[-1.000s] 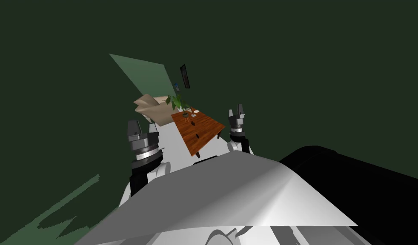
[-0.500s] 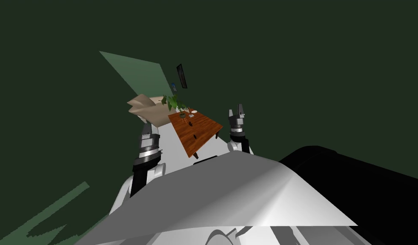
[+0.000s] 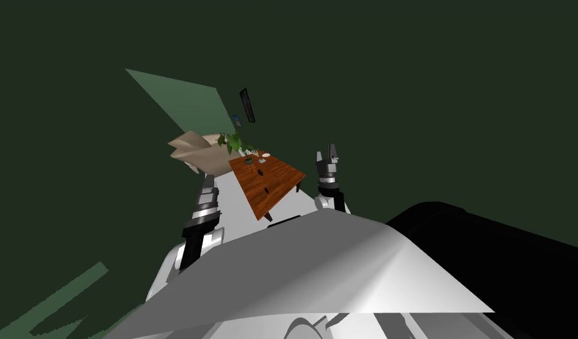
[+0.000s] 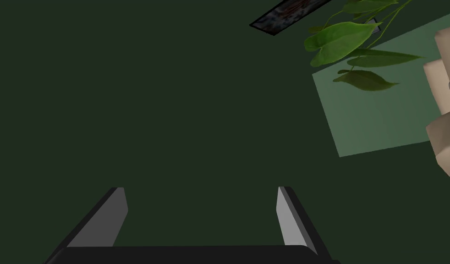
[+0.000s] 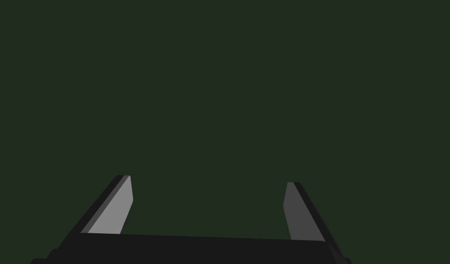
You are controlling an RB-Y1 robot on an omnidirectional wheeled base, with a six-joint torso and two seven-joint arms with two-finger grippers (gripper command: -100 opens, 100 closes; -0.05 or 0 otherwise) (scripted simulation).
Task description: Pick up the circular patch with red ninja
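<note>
Head view gives us dark green walls (image 3: 399,70) on every side, with a black area (image 3: 494,259) at four o'clock. At eleven o'clock a lighter green panel (image 3: 182,103) slants across the wall. A strip of white floor (image 3: 232,200) runs ahead of us at twelve o'clock.

On that floor stands a reddish-brown wooden table (image 3: 276,176). Just beside the table's far end, at its ten o'clock, sits a beige seat (image 3: 190,150), and a leafy green plant (image 3: 232,141) rises between the two. Above them, at twelve o'clock of the plant, a dark frame (image 3: 247,105) and a small blue picture (image 3: 237,120) hang on the wall.

We see the left gripper (image 3: 208,179) raised at nine o'clock of the table, and the right gripper (image 3: 329,150) raised at three o'clock of it. In the left wrist view the fingers (image 4: 105,224) stand apart with nothing between them, facing the wall, the frame, the plant's leaves and the seat. In the right wrist view the fingers (image 5: 112,211) are likewise spread and bare, before plain dark green.

A dark pot (image 3: 248,160), a white round thing (image 3: 266,155) and a few dark specks (image 3: 265,189) lie on the table. All are too small for us to tell which, if any, is the circular patch.
</note>
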